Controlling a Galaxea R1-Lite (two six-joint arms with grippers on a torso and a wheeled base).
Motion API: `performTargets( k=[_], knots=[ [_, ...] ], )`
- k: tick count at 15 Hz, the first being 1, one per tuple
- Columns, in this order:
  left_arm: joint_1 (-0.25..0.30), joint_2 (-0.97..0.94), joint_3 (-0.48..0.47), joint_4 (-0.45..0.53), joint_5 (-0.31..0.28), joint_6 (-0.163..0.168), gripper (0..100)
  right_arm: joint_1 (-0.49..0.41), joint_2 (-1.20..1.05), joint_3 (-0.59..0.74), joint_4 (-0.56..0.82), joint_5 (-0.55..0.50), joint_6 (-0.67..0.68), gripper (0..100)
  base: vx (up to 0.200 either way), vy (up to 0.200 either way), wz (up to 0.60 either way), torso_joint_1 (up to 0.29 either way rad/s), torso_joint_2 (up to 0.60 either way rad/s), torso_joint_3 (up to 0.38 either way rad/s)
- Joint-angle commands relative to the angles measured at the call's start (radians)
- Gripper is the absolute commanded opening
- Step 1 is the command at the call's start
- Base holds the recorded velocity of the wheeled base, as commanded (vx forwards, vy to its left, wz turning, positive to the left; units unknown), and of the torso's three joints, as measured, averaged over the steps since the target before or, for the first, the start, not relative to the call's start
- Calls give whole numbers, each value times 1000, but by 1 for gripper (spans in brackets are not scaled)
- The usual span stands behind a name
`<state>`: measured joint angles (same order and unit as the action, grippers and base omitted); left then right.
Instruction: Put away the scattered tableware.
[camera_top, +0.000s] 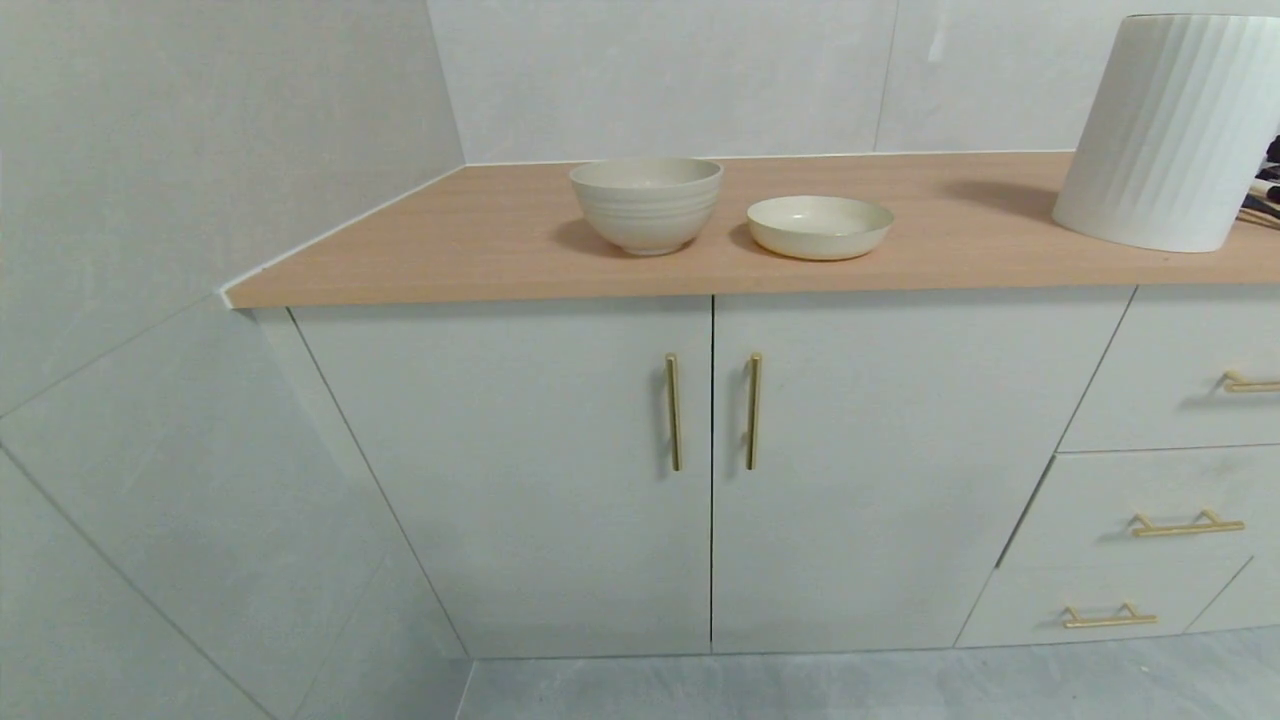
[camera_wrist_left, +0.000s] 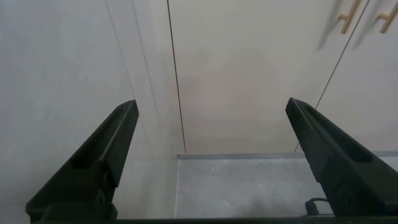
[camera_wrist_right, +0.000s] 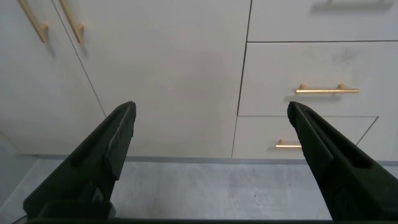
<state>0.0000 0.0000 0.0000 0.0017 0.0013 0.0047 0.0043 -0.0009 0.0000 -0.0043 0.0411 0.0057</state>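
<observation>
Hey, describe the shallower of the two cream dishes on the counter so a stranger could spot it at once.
Find the light wooden countertop above the pale cabinet with two upright brass handles. Two cream dishes stand there, not touching; the shallow cream dish is the one nearer the tall white ribbed cylinder. Unlike the deep ridged cream bowl beside it, it is low, wide and smooth-walled.

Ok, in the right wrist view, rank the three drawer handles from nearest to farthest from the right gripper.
1. Bottom drawer handle, nearest the floor.
2. Middle drawer handle, one drawer up.
3. Top drawer handle, highest.
The right gripper hangs low and open, facing the drawers, so this order is likely.
</observation>
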Motion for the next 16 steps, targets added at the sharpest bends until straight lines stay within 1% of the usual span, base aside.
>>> performTargets(
  k=[1,2,8,16],
  knots=[
    [0,0,0,0,0,0,100,0,1,0,0,0,0,100,0,0,0,0,0,0],
    [0,2,0,0,0,0,100,0,1,0,0,0,0,100,0,0,0,0,0,0],
    [0,0,0,0,0,0,100,0,1,0,0,0,0,100,200,0,0,0,6,10],
    [0,0,0,0,0,0,100,0,1,0,0,0,2,100,0,0,0,0,0,0]
  ],
)
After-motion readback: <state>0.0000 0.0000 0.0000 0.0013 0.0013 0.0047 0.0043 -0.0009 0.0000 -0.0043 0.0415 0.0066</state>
